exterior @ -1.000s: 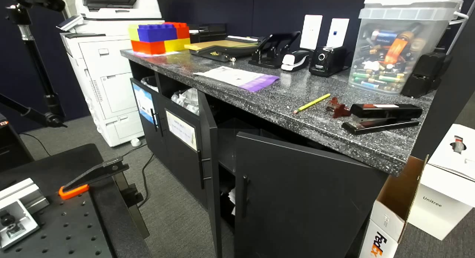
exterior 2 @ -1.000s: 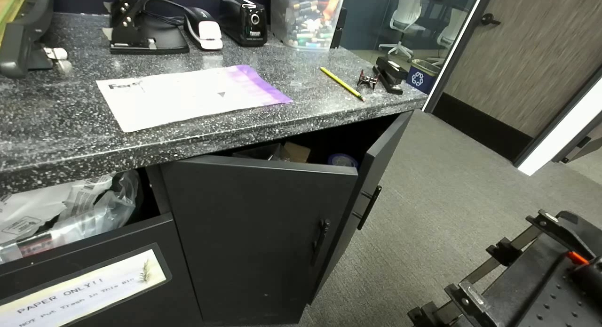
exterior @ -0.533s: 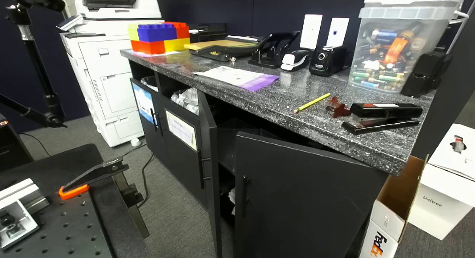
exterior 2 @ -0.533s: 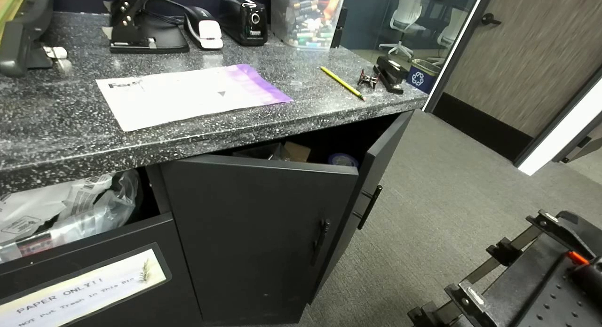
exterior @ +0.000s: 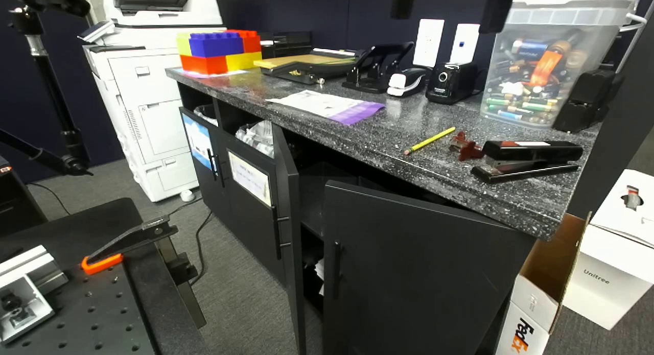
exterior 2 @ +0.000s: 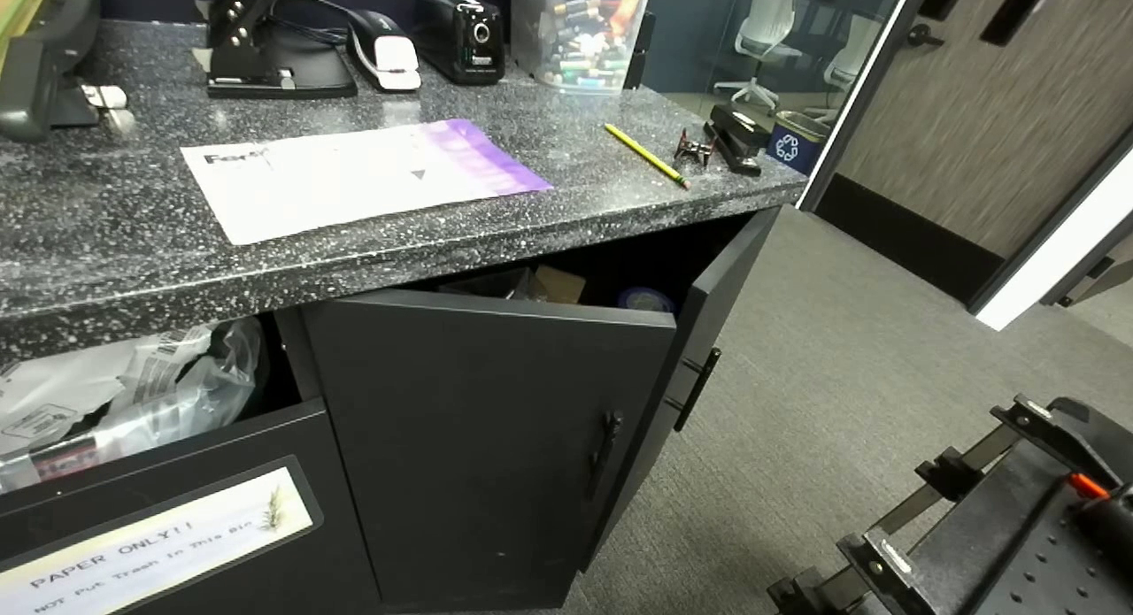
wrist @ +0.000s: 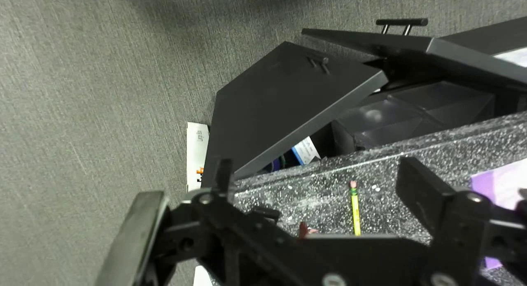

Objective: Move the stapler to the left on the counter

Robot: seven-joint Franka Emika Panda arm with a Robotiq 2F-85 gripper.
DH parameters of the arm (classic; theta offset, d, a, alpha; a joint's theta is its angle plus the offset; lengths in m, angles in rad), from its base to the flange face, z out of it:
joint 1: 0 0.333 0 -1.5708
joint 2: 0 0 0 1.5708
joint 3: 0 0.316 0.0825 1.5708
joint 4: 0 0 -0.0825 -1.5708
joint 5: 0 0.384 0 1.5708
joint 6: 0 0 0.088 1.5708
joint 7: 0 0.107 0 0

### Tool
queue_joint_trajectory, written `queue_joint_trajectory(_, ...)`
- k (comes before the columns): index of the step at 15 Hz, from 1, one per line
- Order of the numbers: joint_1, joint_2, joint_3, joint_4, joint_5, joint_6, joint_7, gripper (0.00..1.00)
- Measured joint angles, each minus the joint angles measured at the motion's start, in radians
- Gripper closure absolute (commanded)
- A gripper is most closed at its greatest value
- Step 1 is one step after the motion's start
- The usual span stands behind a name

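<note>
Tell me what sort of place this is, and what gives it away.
Likely an office, probably its print and supply corner: a big white printer, a desk stapler on the counter, and a sign reading "PAPER ONLY!!"

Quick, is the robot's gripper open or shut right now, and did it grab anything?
Gripper: open, holding nothing.
</note>
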Motion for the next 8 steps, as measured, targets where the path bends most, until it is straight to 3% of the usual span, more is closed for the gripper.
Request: queue_joint_trajectory(8, -0.078, 0.395, 0.018, 0.443, 0.014, -0.019, -0.006, 0.0)
